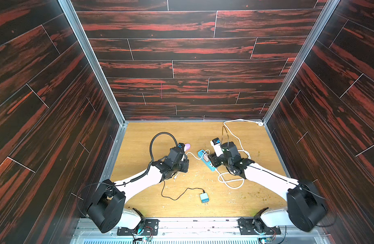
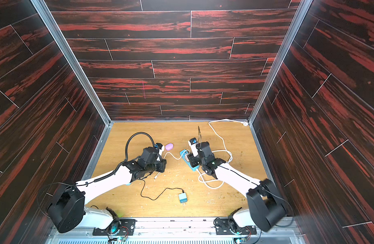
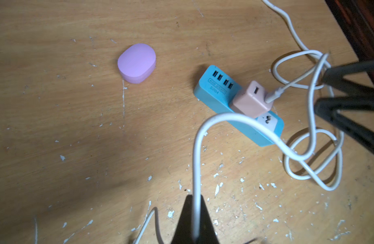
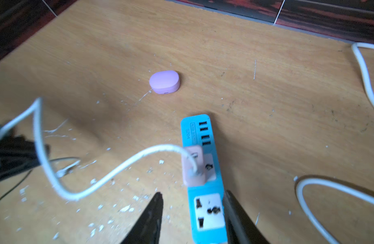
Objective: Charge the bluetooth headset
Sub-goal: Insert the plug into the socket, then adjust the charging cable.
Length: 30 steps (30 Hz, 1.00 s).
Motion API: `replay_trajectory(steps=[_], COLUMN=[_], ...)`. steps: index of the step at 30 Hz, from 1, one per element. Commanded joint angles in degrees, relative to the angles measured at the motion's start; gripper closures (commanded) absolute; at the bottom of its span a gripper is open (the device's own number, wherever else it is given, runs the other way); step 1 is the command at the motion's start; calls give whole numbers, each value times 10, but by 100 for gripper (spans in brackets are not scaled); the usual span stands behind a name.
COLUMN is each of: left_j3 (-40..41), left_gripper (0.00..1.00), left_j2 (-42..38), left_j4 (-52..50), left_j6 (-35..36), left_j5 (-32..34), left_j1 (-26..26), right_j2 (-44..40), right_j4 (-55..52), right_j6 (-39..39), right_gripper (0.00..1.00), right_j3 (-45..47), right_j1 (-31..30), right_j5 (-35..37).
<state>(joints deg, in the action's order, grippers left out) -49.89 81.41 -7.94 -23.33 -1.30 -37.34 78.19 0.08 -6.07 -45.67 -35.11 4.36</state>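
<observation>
1. Left claw (image 3: 195,209) was clenched on a thin white charging cable (image 3: 196,169), which ran up between its two fingers. It hovered left of centre over the light wood-grain bench (image 1: 192,131).
2. Right claw (image 4: 193,197) stood released, its jaws spread above the near end of a sky-blue plastic power strip (image 4: 194,131). One finger was clear of the strip. The other hung well above its edge, not touching it.
3. The strip lay slantwise between the two arms, right of centre, with a row of USB ports at its far end and sockets toward its near end.
4. A peach cube-shaped plug adapter (image 3: 250,101) sat plugged into the strip, and one end of the cable was seated in it.
5. From the adapter the cable looped through the air to the left claw. Its free connector (image 2: 156,177) hung out on the near side of that claw.
6. The lilac rounded plastic earbud case (image 3: 137,63) lay closed on the bench, left of the strip's far end and just beyond the left claw (image 2: 169,146). It was apart from the cable and from both claws.
7. A thick white power cord (image 4: 364,69) lay coiled to the right of the strip and ran to the far right corner.
8. A small pale-blue wall charger (image 1: 204,198) lay near the front centre. Its thin black lead (image 1: 175,199) curled left toward the left arm.
</observation>
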Motion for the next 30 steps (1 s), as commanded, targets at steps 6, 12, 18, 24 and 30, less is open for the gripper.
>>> replay_trajectory(steps=[6, 12, 18, 24, 30], left_j3=[-74, -105, -113, -113, -109], left_gripper=[98, 98, 98, 98, 98], left_j2=[6, -2, -21, -32, -40], left_j4=[-75, -87, -82, -65, -50], left_j6=[-21, -44, -63, -77, -89], left_j5=[-57, -114, -157, -189, -206], left_j1=[3, 3, 3, 3, 3], right_j2=[-67, -31, 1, 32, 56], right_j4=[65, 189, 269, 303, 309], right_j6=[-43, -79, -114, -136, -145], right_gripper=[57, 53, 50, 49, 49], right_j3=[74, 112, 118, 107, 100], right_j1=[-63, -96, -95, -96, -96], right_j5=[-152, -186, -214, -223, -230])
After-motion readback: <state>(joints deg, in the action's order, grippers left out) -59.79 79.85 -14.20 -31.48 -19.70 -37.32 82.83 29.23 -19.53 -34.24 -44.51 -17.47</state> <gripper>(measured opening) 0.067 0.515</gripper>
